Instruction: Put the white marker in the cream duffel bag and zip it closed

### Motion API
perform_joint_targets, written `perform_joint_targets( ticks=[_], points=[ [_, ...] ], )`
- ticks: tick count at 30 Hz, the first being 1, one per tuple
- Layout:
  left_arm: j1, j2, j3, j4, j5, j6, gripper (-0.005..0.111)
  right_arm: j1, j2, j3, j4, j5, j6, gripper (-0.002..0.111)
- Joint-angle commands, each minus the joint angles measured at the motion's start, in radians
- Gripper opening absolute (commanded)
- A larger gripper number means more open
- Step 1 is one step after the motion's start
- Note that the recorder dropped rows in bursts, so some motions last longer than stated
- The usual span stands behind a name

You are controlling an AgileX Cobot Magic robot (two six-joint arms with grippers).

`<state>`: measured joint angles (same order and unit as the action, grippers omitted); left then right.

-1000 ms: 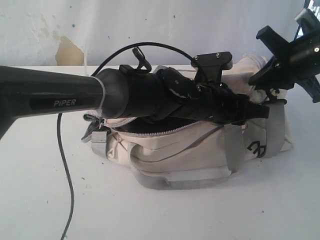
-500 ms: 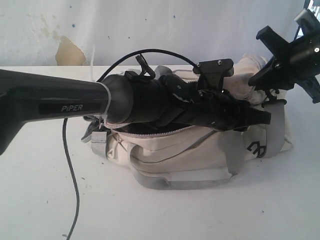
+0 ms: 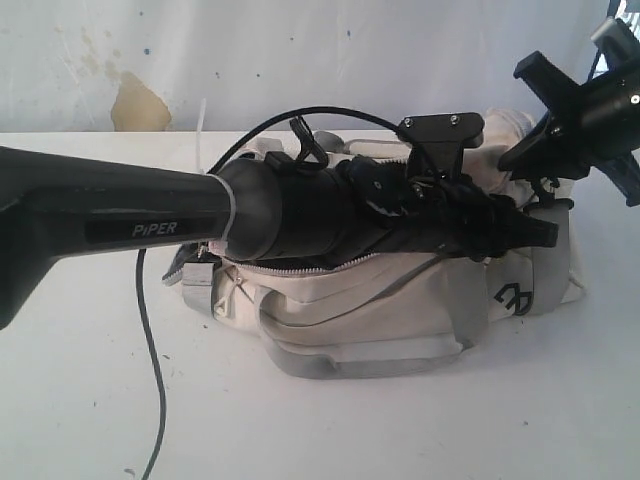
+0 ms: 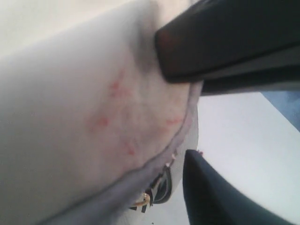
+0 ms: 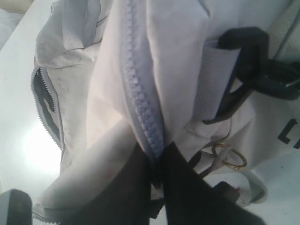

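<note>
Though half behind the left arm (image 3: 120, 205), cream duffel bag (image 3: 400, 310), right gripper (image 5: 157, 154) tight on its zipper (image 5: 140, 108), left gripper (image 4: 176, 105) spread.

A white table (image 3: 80, 400) meets a stained, chipped wall (image 3: 400, 60).

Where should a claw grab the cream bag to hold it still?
Probably the grey tab sticking out at the cream bag's left end in the exterior view. Come from that open side: the tab juts free and flat, unlike the slack fabric.
</note>
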<state>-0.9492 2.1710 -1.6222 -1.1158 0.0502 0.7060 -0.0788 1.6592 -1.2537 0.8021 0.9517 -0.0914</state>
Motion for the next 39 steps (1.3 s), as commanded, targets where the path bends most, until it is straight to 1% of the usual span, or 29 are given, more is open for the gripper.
perform_joint_targets(
  ticks=[1, 2, 3, 5, 11, 17, 19, 21, 22, 25, 30, 35, 39],
  points=[
    [-0.004, 0.003, -0.007, -0.006, -0.05, 0.001, 0.046, -0.003, -0.011, -0.001, 0.015, 0.01, -0.009, 0.0],
    [-0.004, 0.003, -0.007, -0.006, -0.05, 0.001, 0.046, -0.003, -0.011, -0.001, 0.015, 0.008, -0.009, 0.0],
    [-0.007, 0.003, -0.007, -0.006, -0.022, 0.001, 0.045, -0.003, -0.011, -0.001, 0.015, 0.006, -0.009, 0.0],
    [-0.017, 0.003, -0.007, 0.001, -0.002, 0.018, 0.043, -0.003, -0.011, -0.001, 0.015, 0.002, -0.009, 0.0],
    [-0.019, 0.036, -0.007, 0.001, -0.029, 0.025, 0.024, -0.003, -0.011, -0.001, 0.015, 0.009, -0.009, 0.0],
    [-0.019, 0.04, -0.007, -0.001, -0.031, 0.025, 0.02, -0.003, -0.011, -0.001, 0.015, 0.009, -0.018, 0.0],
    [-0.019, 0.04, -0.007, -0.001, -0.025, 0.025, 0.014, -0.003, -0.011, -0.001, 0.015, 0.007, -0.018, 0.0],
    [-0.019, 0.038, -0.007, -0.001, -0.007, 0.027, 0.001, -0.003, -0.011, -0.001, 0.013, 0.007, -0.019, 0.0],
    [-0.019, 0.038, -0.007, 0.003, 0.009, 0.032, 0.0, -0.003, -0.011, -0.001, 0.008, 0.005, -0.019, 0.0],
    [-0.017, 0.038, -0.007, 0.008, 0.072, 0.036, 0.0, -0.003, -0.011, -0.001, -0.002, 0.003, -0.02, 0.0],
    [0.007, 0.018, -0.007, 0.029, 0.254, 0.036, 0.0, -0.003, -0.011, -0.001, -0.028, -0.019, -0.02, 0.0],
    [0.064, -0.039, -0.007, 0.034, 0.457, 0.034, 0.0, -0.003, -0.011, -0.001, -0.056, -0.06, -0.02, 0.0],
    [0.104, -0.077, -0.007, 0.034, 0.631, 0.032, 0.0, -0.003, -0.011, -0.001, -0.115, -0.107, -0.02, 0.0]
  ],
)
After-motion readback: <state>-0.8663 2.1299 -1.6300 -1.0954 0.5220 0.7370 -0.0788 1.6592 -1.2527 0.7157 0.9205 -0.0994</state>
